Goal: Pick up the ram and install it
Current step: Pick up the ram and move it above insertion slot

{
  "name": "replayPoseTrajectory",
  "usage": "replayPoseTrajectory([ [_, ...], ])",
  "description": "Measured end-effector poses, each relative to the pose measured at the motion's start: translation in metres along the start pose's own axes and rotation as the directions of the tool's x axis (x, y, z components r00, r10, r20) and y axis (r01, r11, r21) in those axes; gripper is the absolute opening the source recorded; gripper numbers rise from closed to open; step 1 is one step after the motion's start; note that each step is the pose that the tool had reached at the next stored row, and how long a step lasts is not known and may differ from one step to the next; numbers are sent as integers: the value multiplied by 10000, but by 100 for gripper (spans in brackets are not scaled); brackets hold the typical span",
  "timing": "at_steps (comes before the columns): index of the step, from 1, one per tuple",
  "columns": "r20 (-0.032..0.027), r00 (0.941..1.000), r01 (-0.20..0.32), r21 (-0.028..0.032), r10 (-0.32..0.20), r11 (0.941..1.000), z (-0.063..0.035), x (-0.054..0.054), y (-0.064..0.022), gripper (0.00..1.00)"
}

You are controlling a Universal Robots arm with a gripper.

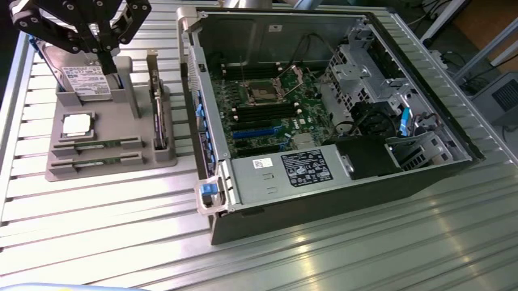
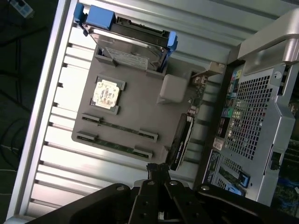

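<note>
Slatted tabletop (image 1: pixel 121 236): grey tray (image 2: pixel 140 107) holds ram (image 1: pixel 96 145) (two sticks).

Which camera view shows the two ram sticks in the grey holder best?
The wrist view. It looks almost straight down on the grey holder, so both ram sticks show in full length, side by side in their slots. The exterior view shows them too, but at a slant.

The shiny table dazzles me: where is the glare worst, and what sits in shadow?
Exterior view: glare streaks the ribbed table near the computer case, whose inside is shaded. Wrist view: table slats shine white beside the grey holder; the pincer is dark.
</note>
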State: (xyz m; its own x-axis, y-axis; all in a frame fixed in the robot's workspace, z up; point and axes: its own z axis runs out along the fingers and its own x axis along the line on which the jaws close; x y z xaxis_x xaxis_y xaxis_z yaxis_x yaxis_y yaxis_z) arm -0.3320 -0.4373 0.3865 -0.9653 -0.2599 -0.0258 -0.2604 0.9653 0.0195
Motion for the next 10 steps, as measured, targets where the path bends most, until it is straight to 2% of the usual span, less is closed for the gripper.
replayPoseTrajectory([
  [10,-28,9994,348,66,-348,9994,0,0,0,10],
])
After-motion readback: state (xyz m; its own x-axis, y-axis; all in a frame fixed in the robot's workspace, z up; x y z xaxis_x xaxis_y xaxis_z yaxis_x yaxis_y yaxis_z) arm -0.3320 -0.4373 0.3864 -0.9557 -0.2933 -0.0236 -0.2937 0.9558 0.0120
